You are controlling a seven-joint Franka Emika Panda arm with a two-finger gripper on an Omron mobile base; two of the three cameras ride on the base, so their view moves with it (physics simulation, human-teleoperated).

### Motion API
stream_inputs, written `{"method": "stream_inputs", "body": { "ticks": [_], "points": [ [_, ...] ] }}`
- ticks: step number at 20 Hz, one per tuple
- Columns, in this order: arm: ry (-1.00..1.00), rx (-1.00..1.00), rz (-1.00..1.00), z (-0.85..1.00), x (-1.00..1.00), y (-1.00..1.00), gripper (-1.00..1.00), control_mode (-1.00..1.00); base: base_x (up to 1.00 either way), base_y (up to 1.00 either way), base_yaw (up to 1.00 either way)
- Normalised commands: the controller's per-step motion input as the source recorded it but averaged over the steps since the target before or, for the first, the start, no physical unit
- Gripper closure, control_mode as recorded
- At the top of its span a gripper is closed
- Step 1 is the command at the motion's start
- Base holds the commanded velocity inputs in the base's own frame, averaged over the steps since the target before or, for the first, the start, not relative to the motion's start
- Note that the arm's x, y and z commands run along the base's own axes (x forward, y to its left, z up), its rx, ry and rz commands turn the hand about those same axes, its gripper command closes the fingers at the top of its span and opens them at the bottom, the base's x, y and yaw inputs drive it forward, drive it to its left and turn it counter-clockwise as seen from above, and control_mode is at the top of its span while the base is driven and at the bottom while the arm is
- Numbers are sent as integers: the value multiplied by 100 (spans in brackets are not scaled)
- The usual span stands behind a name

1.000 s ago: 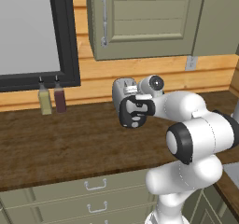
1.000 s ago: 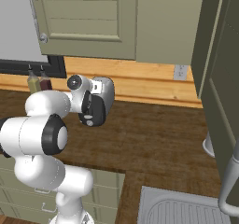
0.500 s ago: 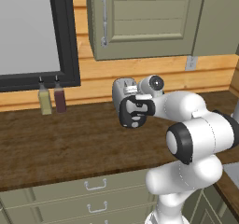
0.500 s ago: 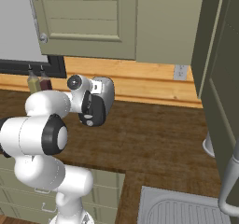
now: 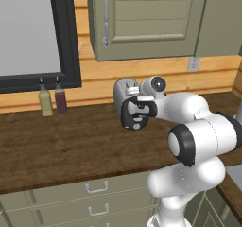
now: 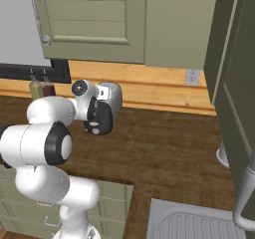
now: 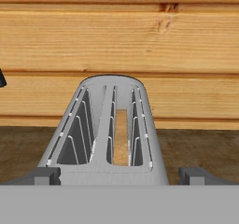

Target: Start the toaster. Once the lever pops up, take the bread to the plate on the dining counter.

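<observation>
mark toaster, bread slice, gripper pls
toaster (image 7: 112, 167), hand view, grey top face between the slots.
bread (image 7: 121, 136), hand view, tan slice standing in the right slot.
gripper (image 7: 119, 175), hand view, midway between the two dark fingertips, open.

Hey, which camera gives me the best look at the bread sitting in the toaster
The hand view: it looks down into the toaster, and the bread stands on edge in its right slot. In both base views the robot's hand hides the front of the toaster and at most the far ends of its slots can be seen, so no bread shows.
</observation>
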Motion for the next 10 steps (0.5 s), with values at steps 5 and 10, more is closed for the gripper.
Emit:
{"method": "stream_inputs", "body": {
  "ticks": [5,10],
  "points": [
    [0,0,0,0,0,0,-100,-100,0,0,0],
    [0,0,0,0,0,0,-100,-100,0,0,0]
  ]
}}
